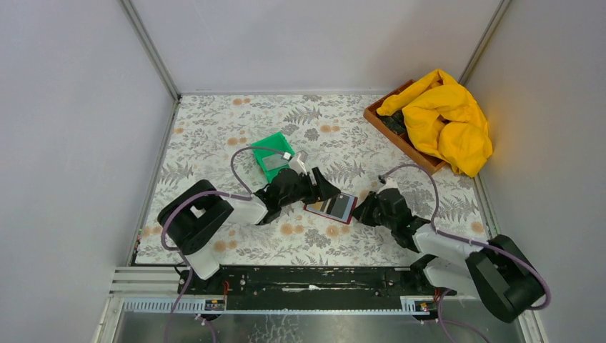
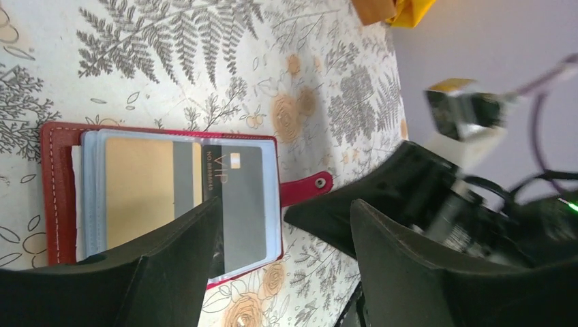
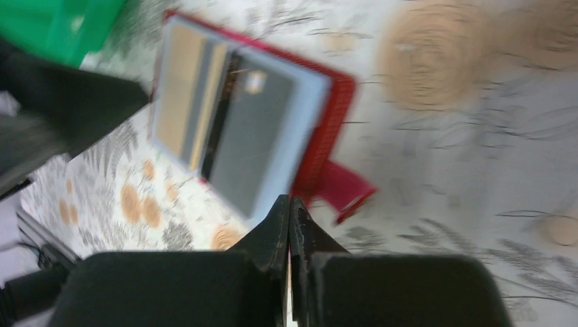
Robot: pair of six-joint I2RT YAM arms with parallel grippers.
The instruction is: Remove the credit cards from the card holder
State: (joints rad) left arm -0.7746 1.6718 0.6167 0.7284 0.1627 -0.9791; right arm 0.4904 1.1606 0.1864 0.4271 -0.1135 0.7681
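text: "VIP" | on: grey card (image 2: 242, 204) | in: card holder (image 2: 56, 197) | small print beside: unreadable

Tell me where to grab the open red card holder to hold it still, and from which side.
I'd pinch the snap tab: it juts out flat past the card holder edge, thin enough to pinch and clear of the card sleeves. Come in from the tab side, where the right gripper is, currently shut.

top cam: fixed high at the near edge, looking down over the whole table (image 1: 214, 121). left wrist: close and low, rolled sideways, facing across the card holder (image 2: 58, 197). right wrist: closer, blurred, looking at it from its strap side. all three share the card holder
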